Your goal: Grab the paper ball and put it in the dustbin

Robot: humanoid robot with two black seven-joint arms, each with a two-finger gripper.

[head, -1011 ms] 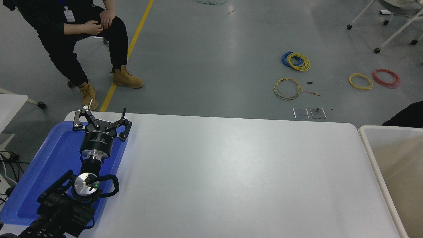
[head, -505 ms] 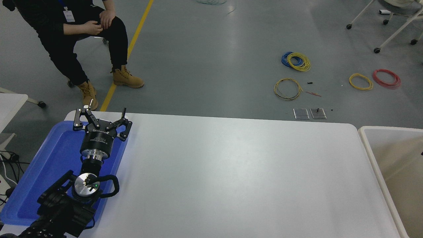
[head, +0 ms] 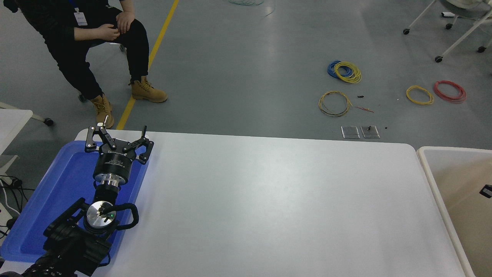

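One left claw [head: 117, 133]: wide open, over blue tray [head: 57, 184]
Right claw [head: 486, 191]: just a tip, over dustbin [head: 424, 157]; open or closed, cannot tell
Paper ball: not seen; likely light, squashy; pinch middle

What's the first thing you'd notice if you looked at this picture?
Probably the left gripper, black with its fingers spread open, parked over the blue tray at the table's left end. Next, the cream-rimmed dustbin at the right edge, where just a small black tip, probably of the right gripper, pokes in. No paper ball shows anywhere.
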